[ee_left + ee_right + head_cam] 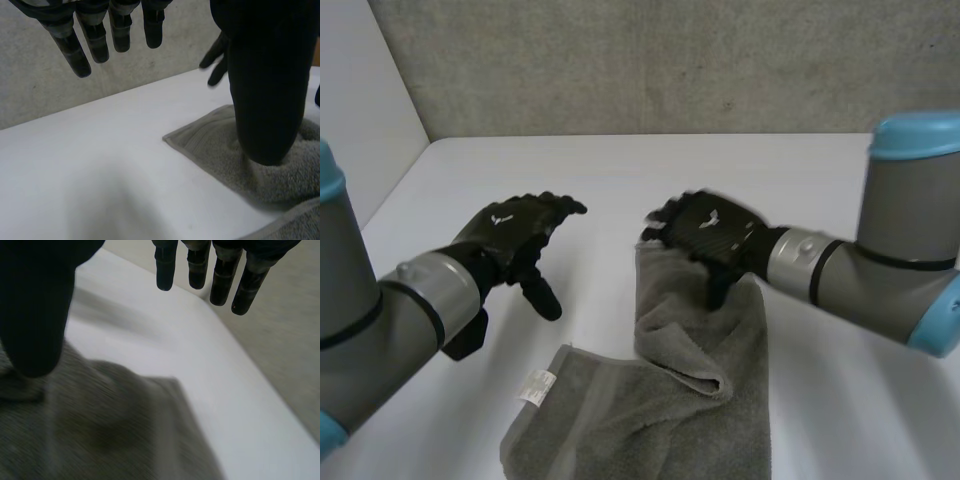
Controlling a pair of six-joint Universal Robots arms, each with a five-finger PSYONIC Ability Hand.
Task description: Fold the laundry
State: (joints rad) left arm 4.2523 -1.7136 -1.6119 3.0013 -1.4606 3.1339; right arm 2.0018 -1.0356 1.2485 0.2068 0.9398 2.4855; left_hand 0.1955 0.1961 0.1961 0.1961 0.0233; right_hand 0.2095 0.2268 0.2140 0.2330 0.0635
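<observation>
Grey towel (690,390) was found part-folded at the lower centre of the head view; the fold was judged to be between grasps.

The towel was spread rumpled on the white table (620,170), one strip doubled over, a white label (536,386) shown at its lower-left edge; the right hand (710,228) was poised over the towel's far corner at mid-frame, fingers straight, nothing gripped; the left hand (515,235) was held left of centre above bare table, fingers relaxed, nothing held; next, a corner would likely need to be pinched and the cloth squared before folding.
</observation>
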